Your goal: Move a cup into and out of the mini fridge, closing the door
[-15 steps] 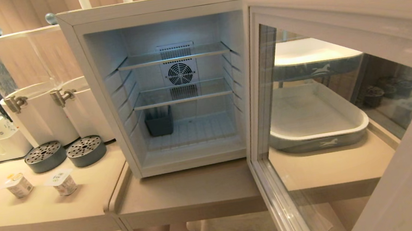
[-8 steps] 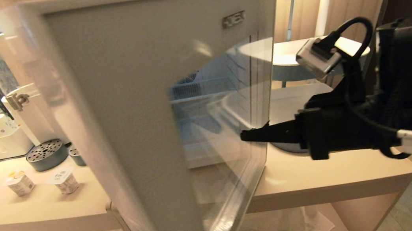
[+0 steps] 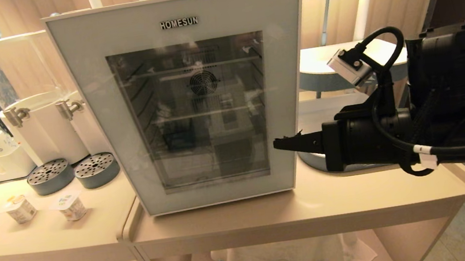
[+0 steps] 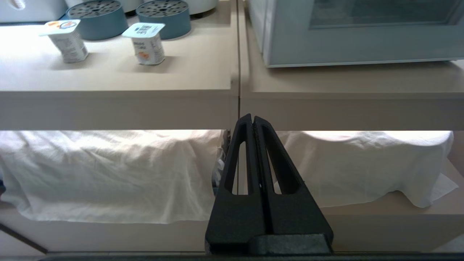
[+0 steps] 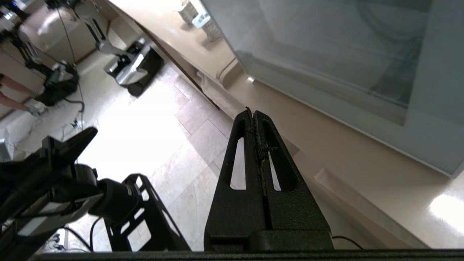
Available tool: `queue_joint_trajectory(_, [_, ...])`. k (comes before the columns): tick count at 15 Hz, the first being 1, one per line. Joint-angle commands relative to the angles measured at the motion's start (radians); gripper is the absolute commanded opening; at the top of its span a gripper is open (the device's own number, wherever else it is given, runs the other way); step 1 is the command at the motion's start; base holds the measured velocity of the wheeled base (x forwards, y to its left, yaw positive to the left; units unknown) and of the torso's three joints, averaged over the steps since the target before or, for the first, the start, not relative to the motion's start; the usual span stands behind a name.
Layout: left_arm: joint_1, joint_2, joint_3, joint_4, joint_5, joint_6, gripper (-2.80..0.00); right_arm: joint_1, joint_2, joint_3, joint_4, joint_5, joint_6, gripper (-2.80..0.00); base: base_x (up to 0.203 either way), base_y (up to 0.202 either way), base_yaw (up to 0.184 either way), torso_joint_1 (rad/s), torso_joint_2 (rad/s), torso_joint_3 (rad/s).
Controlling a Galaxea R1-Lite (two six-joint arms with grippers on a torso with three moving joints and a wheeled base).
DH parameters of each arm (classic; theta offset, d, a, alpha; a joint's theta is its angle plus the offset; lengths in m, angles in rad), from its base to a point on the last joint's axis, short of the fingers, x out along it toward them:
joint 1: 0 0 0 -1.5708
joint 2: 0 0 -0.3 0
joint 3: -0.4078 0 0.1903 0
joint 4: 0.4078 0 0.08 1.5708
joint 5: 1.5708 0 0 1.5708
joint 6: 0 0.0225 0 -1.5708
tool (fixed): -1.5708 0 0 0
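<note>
Right gripper [image 3: 281, 143]: fingers pressed together, empty, held level and pointing at the right edge of the door [image 3: 186, 105], tip just beside the frame; contact cannot be confirmed. The right forearm reaches in from the right above the counter [image 3: 314, 205]. The door sits flush on the mini fridge [image 3: 65, 20]. Left gripper [image 4: 252, 121]: fingers together, empty, parked low before the counter's front edge. Two cups [image 3: 72, 206] stand on the counter left of the fridge.

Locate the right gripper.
In the head view, the black right gripper hangs at the right, level, fingers shut, beside the lower right edge of the white mini fridge's closed glass-windowed door.
</note>
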Motion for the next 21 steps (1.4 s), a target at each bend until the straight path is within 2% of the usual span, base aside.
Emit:
queue_joint_trajectory(1, [-0.001,0.000,-0.001,-0.001,-0.001,0.000,-2.80,-0.018,-0.055,-0.015,0.043,0.003,-0.001,-2.80,0.000,0.000,0.000,0.000,0.00,0.000])
queue_joint_trajectory(5, [0.000,0.000,0.001,-0.002,-0.001,-0.001,-2.80,-0.025,-0.054,-0.017,0.052,-0.015,-0.002,-2.80,0.000,0.000,0.000,0.000,0.00,0.000])
queue_joint_trajectory(6, [0.001,0.000,0.001,-0.002,-0.001,-0.002,-2.80,-0.054,-0.060,-0.019,0.054,-0.054,-0.005,-2.80,0.000,0.000,0.000,0.000,0.00,0.000])
queue_joint_trajectory(9, [0.001,0.000,0.001,-0.002,-0.001,-0.002,-2.80,-0.166,-0.127,-0.058,0.139,-0.335,-0.049,-2.80,0.000,0.000,0.000,0.000,0.00,0.000])
queue_joint_trajectory(10, [0.001,0.000,0.001,-0.002,-0.001,-0.002,-2.80,-0.184,-0.141,-0.069,0.173,-0.372,-0.065,-2.80,0.000,0.000,0.000,0.000,0.00,0.000])
queue_joint_trajectory(18, [-0.001,0.000,0.001,-0.002,-0.001,-0.001,-2.80,-0.187,-0.143,-0.066,0.178,-0.377,-0.069,-2.80,0.000,0.000,0.000,0.000,0.00,0.000])
queue_joint_trajectory(21, [0.001,0.000,0.001,-0.002,-0.001,-0.002,-2.80,-0.303,-0.325,0.057,0.287,-0.514,-0.113,-2.80,0.000,0.000,0.000,0.000,0.00,0.000])
